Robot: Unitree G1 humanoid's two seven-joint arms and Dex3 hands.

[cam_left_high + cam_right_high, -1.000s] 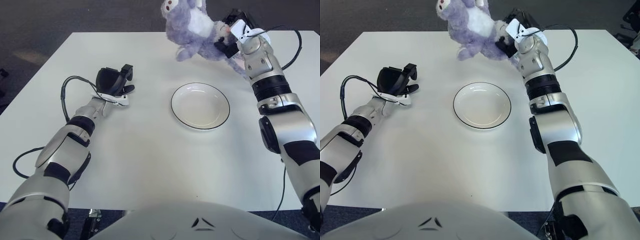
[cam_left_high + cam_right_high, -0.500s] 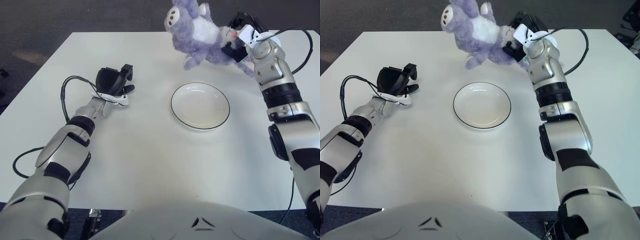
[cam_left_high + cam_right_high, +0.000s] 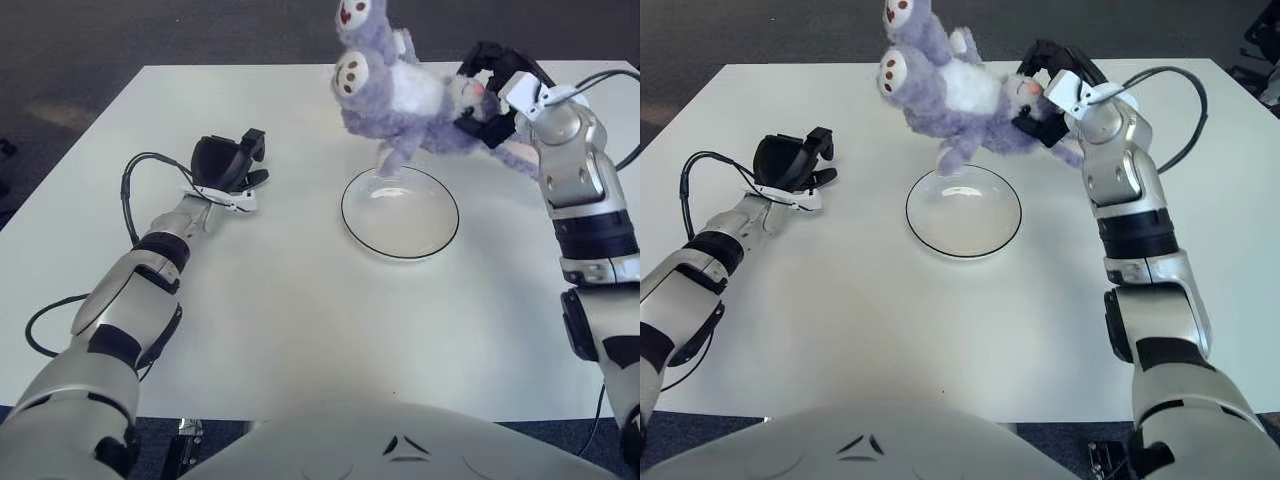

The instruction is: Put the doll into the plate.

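On the white table (image 3: 300,320) the plate (image 3: 400,212) sits bare before me. My left hand (image 3: 228,165) shows well left of it, fingers curled on nothing. My right hand (image 3: 487,88), arm raised, clamps the purple doll (image 3: 400,95), held tilted in the air over the plate's far rim.

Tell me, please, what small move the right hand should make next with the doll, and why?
Probably bring it a little lower and nearer, then let go. The right hand holds the doll in the air at the far rim of the plate, one limb dangling over it. The left hand shows idle to the plate's left.
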